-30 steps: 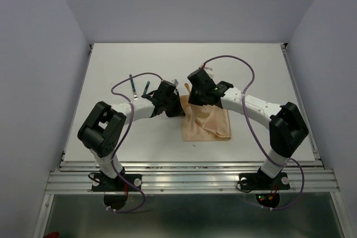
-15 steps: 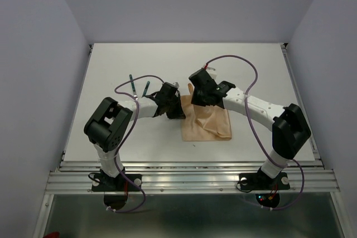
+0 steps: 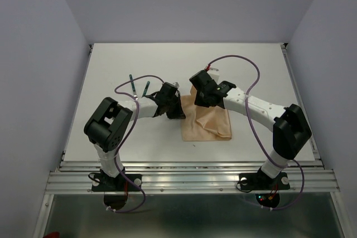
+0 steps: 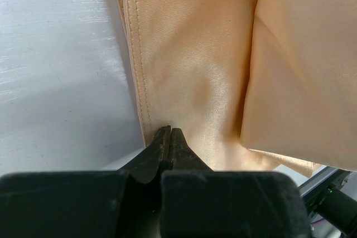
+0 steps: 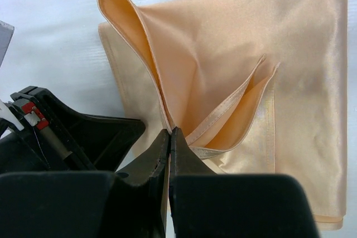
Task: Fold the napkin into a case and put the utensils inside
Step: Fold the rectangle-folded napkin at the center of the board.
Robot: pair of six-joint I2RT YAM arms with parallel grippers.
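No legible txt, labels, brands or nos. in any view. The napkin is plain cloth w/ no print, and nothing on the arms can be made out as writing.

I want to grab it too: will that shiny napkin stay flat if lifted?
Probably not. The napkin curls in a soft flap where the right gripper pinches it, so it looks floppy. Its sheen hints it may slip.
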